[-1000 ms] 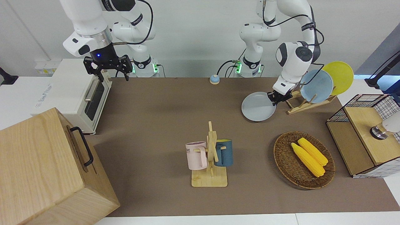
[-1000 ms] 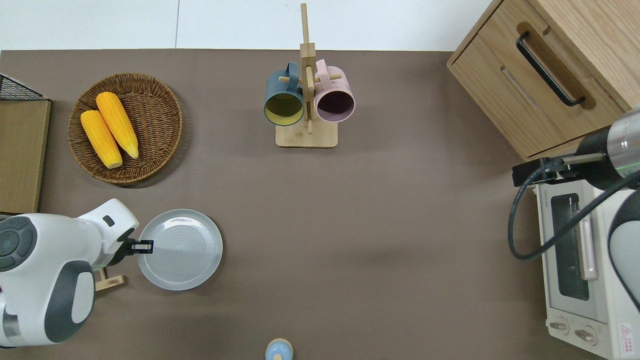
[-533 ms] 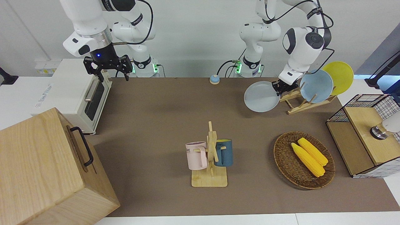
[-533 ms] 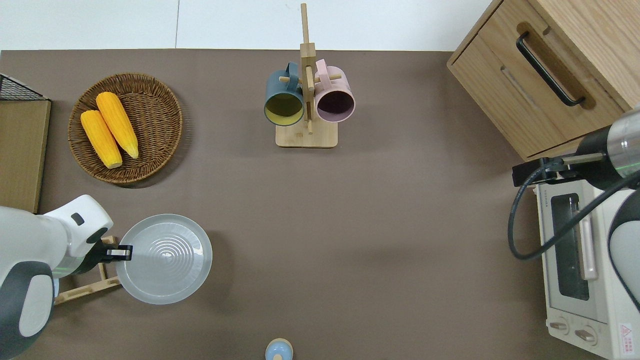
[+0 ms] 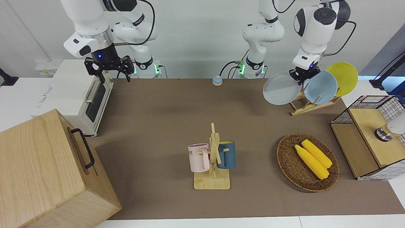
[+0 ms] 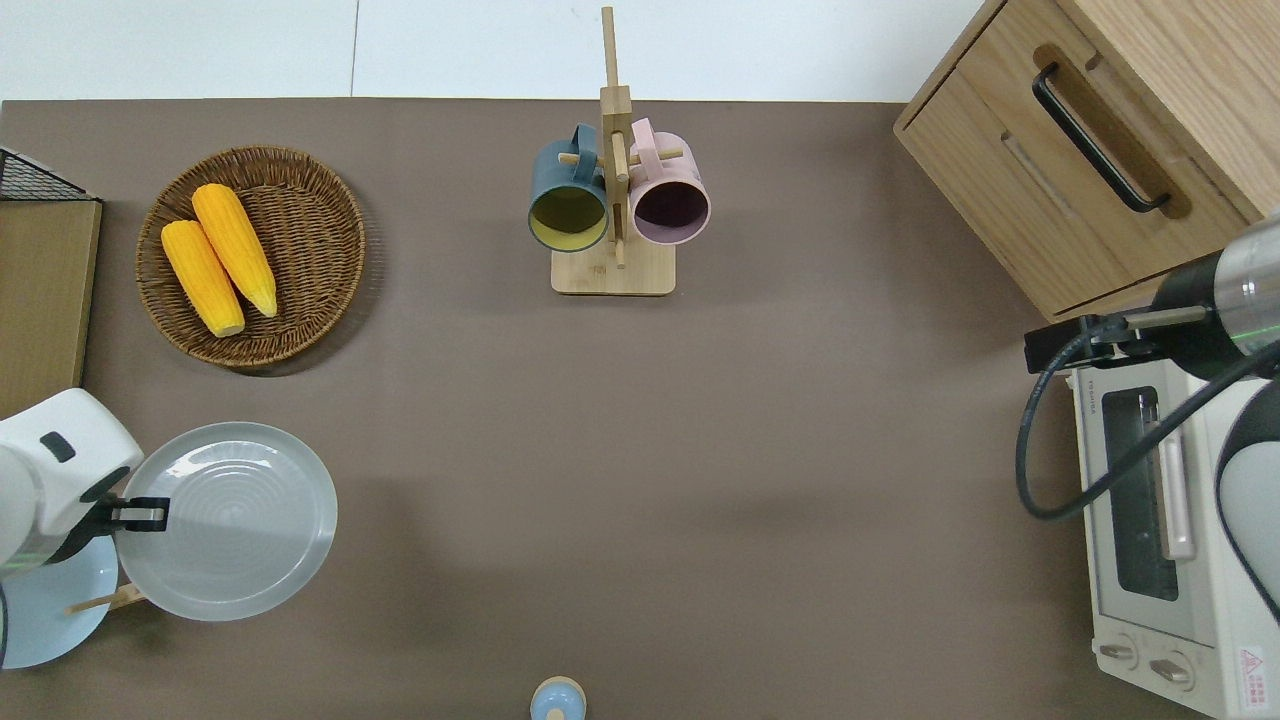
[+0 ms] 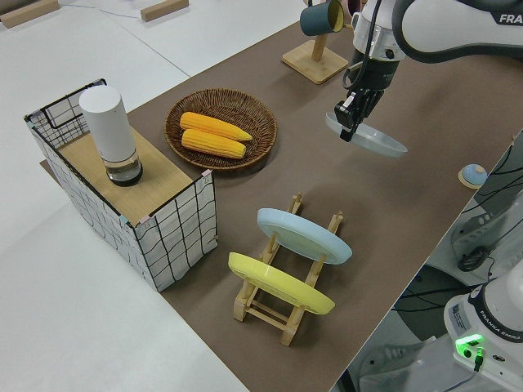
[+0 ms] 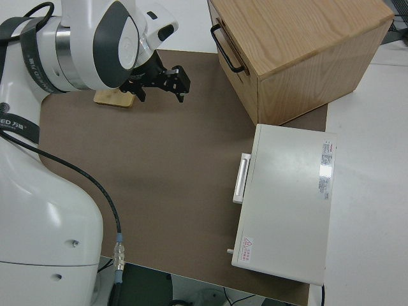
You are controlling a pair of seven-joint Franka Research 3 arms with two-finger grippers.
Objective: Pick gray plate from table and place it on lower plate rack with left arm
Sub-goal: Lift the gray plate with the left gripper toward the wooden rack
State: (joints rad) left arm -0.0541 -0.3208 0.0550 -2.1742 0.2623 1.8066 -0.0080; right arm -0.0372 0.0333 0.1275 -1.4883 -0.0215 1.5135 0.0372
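Lifted higher toward the lower plate rack (image 5: 308, 106), gray plate (image 5: 281, 88) stays pinched in left tool (image 5: 303, 75); arm reads "FRANKA".

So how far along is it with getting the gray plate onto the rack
The pick looks done: the left end effector grips the gray plate by its rim, clear of the table. In hand is the carry; the plate hangs by the lower plate rack, which already holds the light blue plate and the yellow plate. Left: slot it into the rack and release. The right arm is parked.
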